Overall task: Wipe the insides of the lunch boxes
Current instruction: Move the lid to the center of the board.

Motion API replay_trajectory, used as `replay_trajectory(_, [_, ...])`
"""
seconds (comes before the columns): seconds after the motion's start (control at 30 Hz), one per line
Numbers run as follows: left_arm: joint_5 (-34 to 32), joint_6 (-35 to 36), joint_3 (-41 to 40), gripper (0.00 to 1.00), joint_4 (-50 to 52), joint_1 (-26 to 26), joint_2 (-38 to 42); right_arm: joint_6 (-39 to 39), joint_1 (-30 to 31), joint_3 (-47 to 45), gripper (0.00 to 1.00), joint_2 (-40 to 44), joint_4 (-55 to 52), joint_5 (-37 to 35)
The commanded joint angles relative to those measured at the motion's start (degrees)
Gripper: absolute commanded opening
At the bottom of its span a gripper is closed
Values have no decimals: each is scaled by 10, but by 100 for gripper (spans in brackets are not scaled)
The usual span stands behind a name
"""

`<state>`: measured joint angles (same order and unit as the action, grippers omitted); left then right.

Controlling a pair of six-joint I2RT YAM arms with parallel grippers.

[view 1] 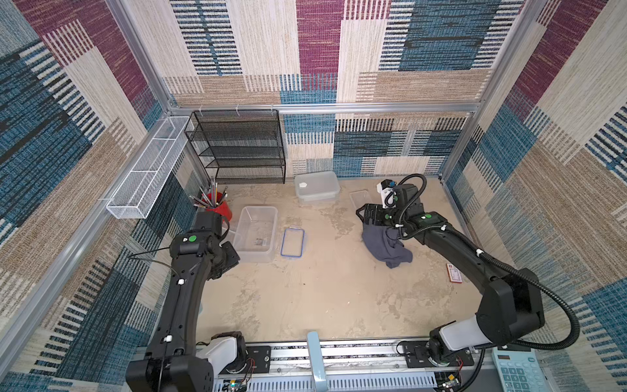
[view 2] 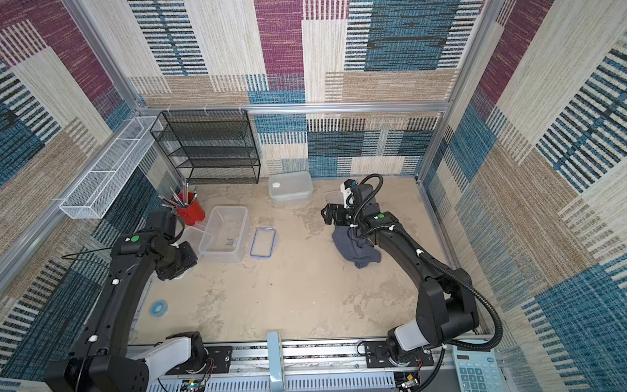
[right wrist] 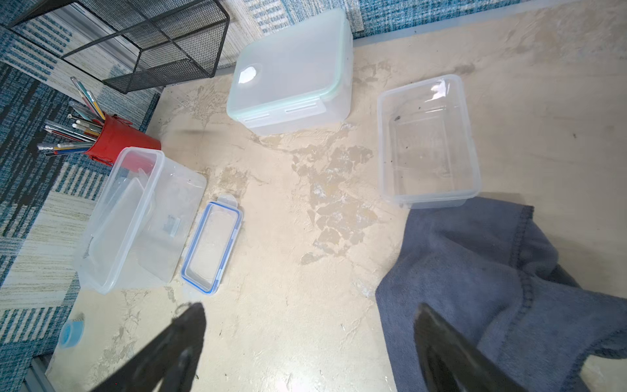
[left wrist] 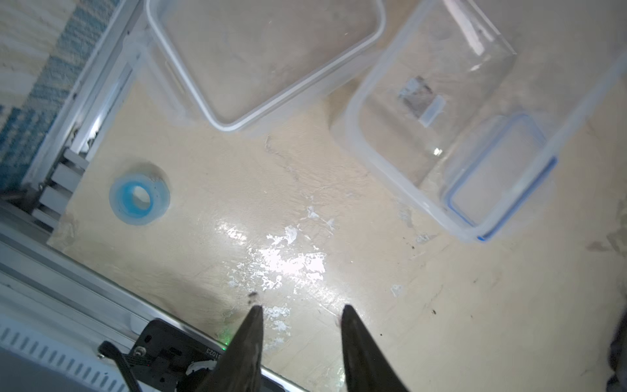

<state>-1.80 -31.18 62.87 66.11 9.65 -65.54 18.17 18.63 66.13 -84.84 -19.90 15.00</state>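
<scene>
The large lunch box (view 1: 256,234) stands open at the left, with its whitish lid (left wrist: 264,61) beside it. A blue-rimmed lid (view 1: 292,241) lies to its right. The medium lunch box (view 1: 317,186) sits closed under a green-rimmed lid at the back. The small lunch box (right wrist: 427,142) stands open beside it. A grey-blue cloth (view 1: 386,247) lies crumpled in front of the small one. My right gripper (right wrist: 310,307) hovers wide open, one finger over the cloth's edge. My left gripper (left wrist: 302,309) is open over bare table near the large box, with nothing between its fingers.
A red cup of pencils (view 1: 217,203) stands behind the large box. A black mesh shelf (view 1: 237,146) and a white wire basket (view 1: 149,166) line the back left. A blue tape roll (view 2: 158,308) lies front left, a red card (view 1: 454,272) at the right.
</scene>
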Motion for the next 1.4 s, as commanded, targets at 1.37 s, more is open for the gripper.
replay_trajectory(1.37, [-53, -95, -123, 75, -327, 216, -162, 20, 0, 24, 95, 9, -18, 10])
